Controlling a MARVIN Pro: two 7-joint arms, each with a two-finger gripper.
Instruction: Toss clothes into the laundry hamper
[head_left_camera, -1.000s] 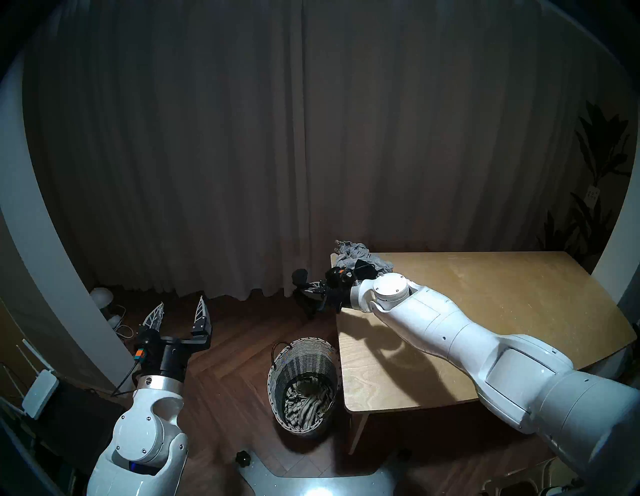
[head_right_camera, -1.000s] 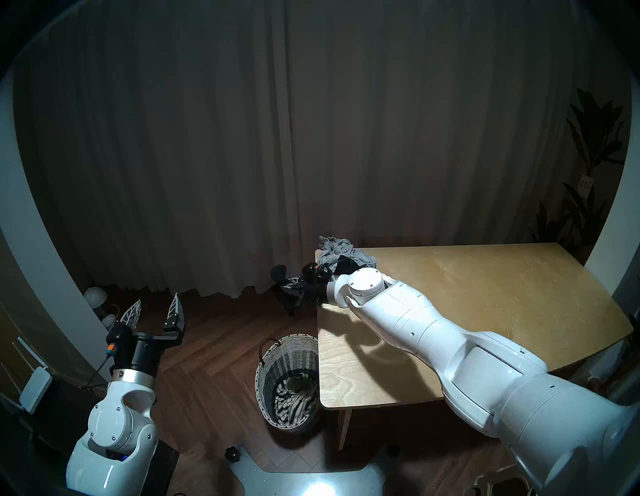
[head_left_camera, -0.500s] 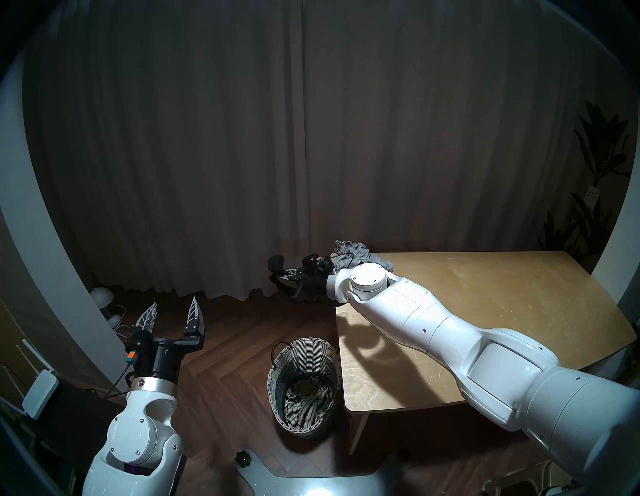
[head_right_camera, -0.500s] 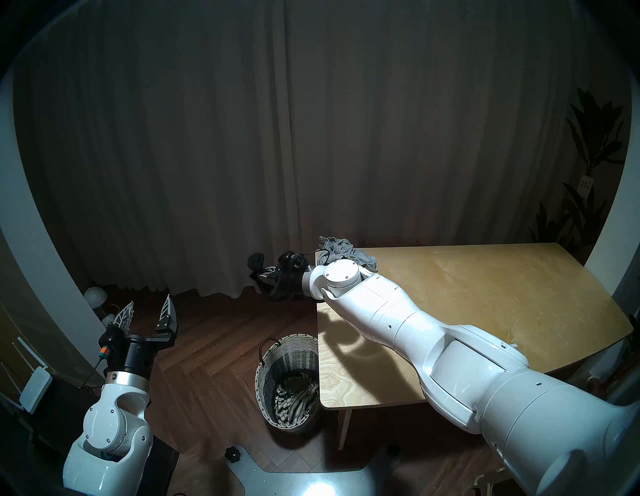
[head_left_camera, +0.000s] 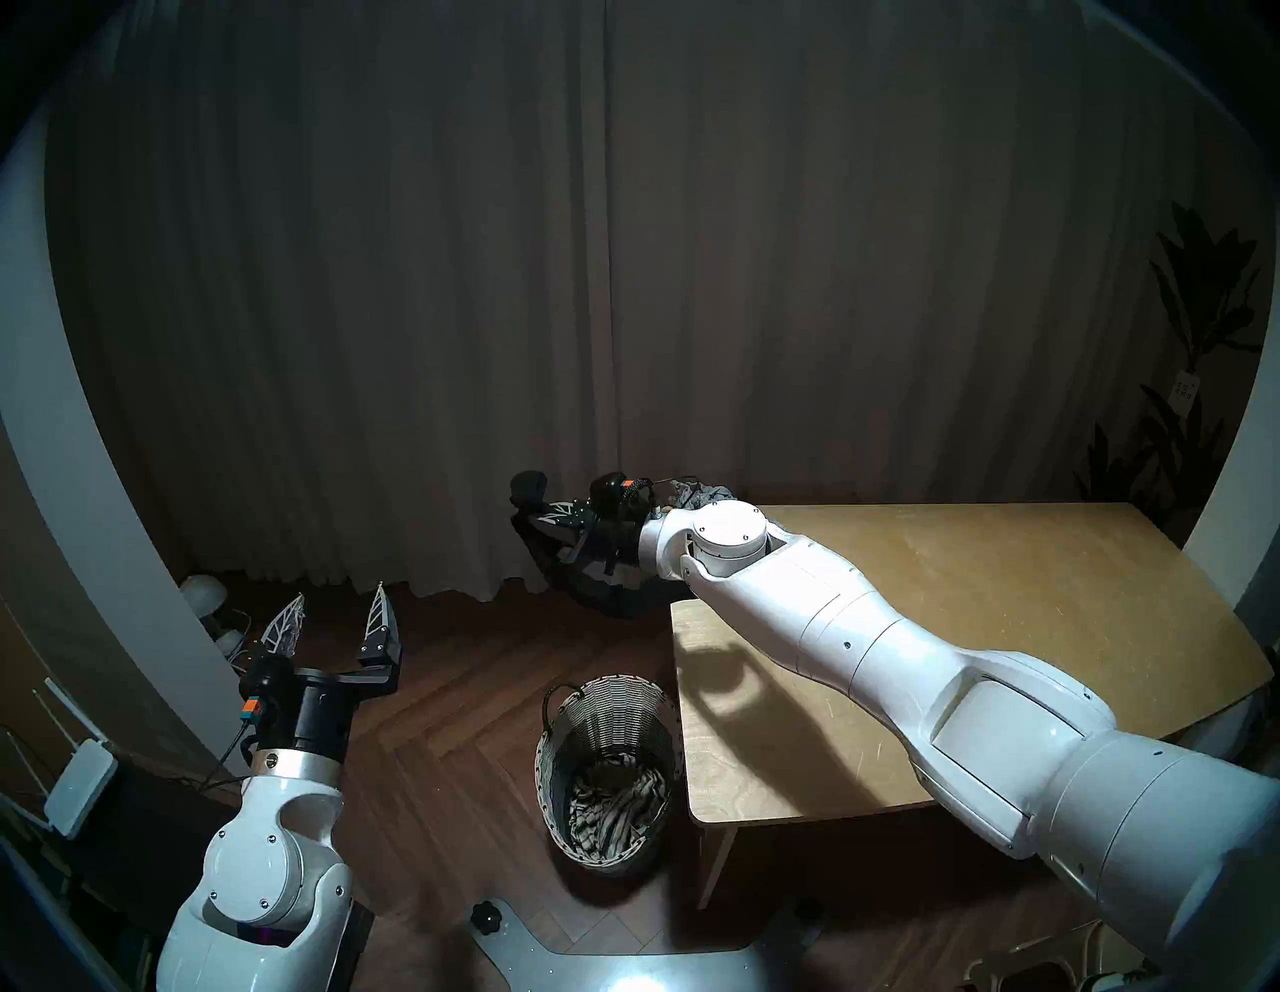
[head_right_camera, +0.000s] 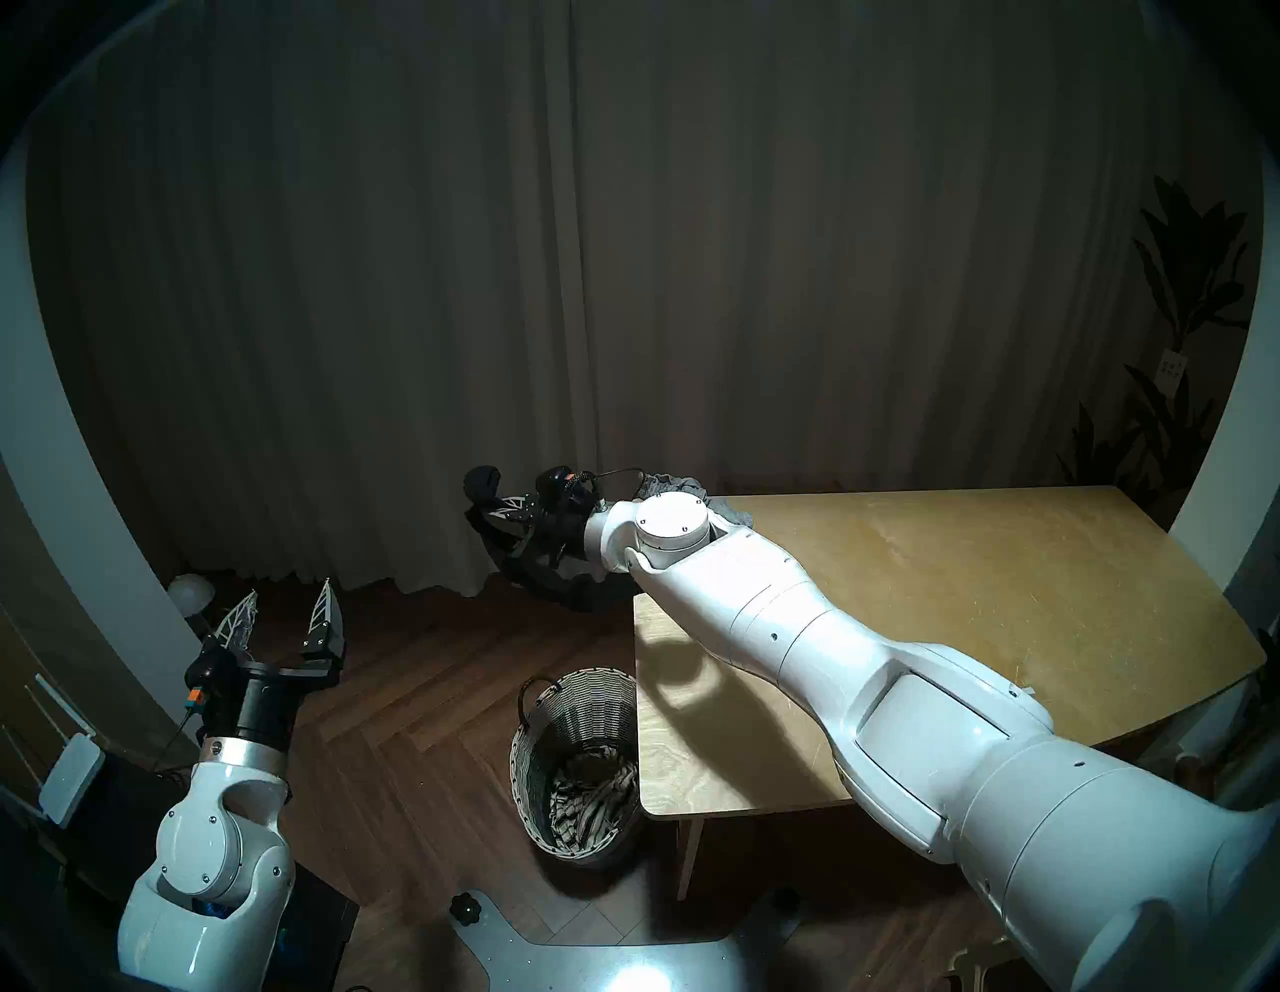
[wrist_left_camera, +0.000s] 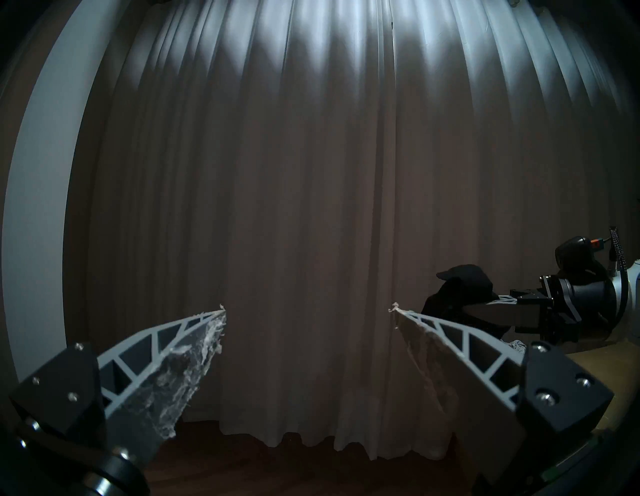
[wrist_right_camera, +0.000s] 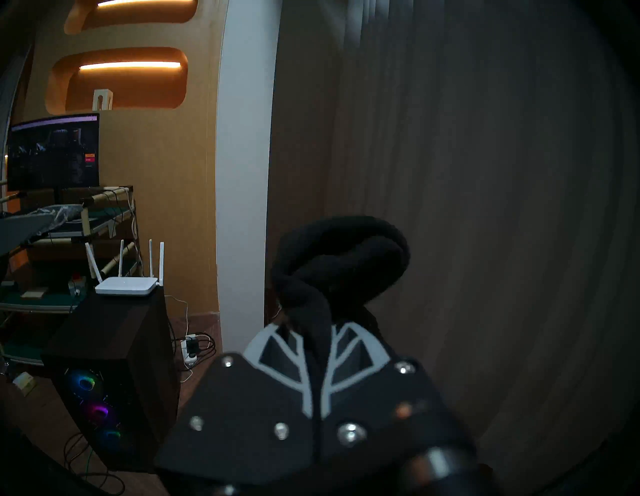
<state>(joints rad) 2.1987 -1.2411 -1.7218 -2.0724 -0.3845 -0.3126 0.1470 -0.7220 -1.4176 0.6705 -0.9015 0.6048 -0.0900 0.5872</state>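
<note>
My right gripper (head_left_camera: 547, 516) is shut on the black garment (head_left_camera: 609, 596). It holds the garment in the air past the table's far left corner, beyond and above the wicker hamper (head_left_camera: 609, 700). The garment bunches over the fingertips (wrist_right_camera: 339, 256) and sags below the wrist. The hamper stands on the floor against the table's left edge and holds the cream striped garment (head_left_camera: 616, 810), with an olive-tan piece (head_left_camera: 613, 765) on top. The heather grey garment (head_left_camera: 706, 495) lies on the table corner, mostly hidden behind my right wrist. My left gripper (head_left_camera: 339, 609) is open and empty over the floor at the left.
The wooden table (head_left_camera: 970, 589) fills the right side. A curtain hangs close behind the held garment. Round lamps (head_left_camera: 204, 592) and cables lie on the floor at the far left. A router (head_left_camera: 80, 776) sits on a dark PC tower (wrist_right_camera: 110, 381). A plant (head_left_camera: 1191, 346) stands at the far right.
My right gripper has risen and swung left off the table corner, carrying the black garment out over the floor. My left arm has drifted slightly left, still open.
</note>
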